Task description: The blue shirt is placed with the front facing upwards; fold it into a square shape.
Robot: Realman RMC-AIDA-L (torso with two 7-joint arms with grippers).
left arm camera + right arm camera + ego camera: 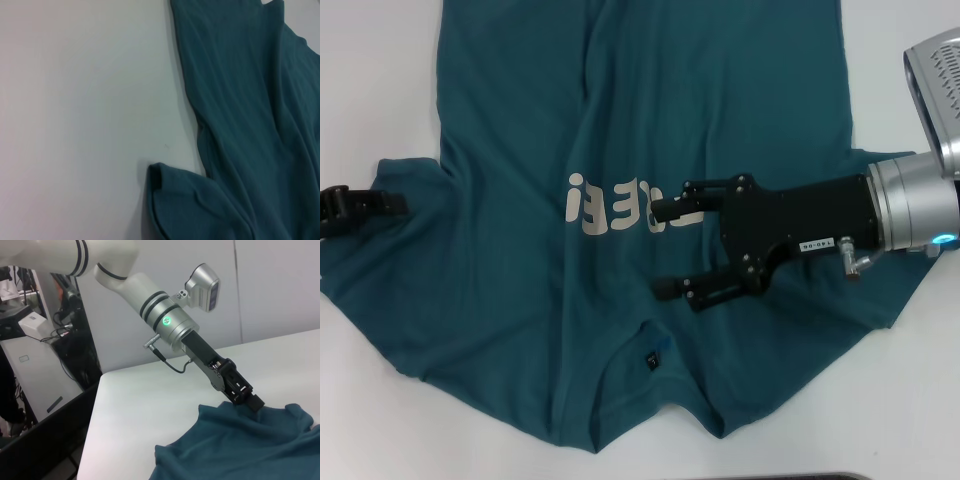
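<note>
While the shirt lies spread out, both arms are at the cloth:

Shirt: the large dark teal-blue short-sleeved cotton T-shirt (520, 150) lies flat on the white table (360, 400), front up, collar nearest the robot and hem running away from it.
Lettering: off-white chest print (610, 200), partly hidden under the right gripper's upper finger.
Neck tag: small black tag (652, 359) inside the collar, near the table's close edge.
Right gripper: black two-fingered gripper (665, 248) on a silver wrist, reaching in from the right over the chest, fingers spread wide with nothing between them, one over the print and one just above the collar.
Left gripper: black gripper (247, 399), down at the outer edge of the robot's left sleeve (170, 200); its tip touches the cloth, and I cannot tell how far its fingers are parted.
Creases: long folds run down the body from hem toward the collar.
</note>
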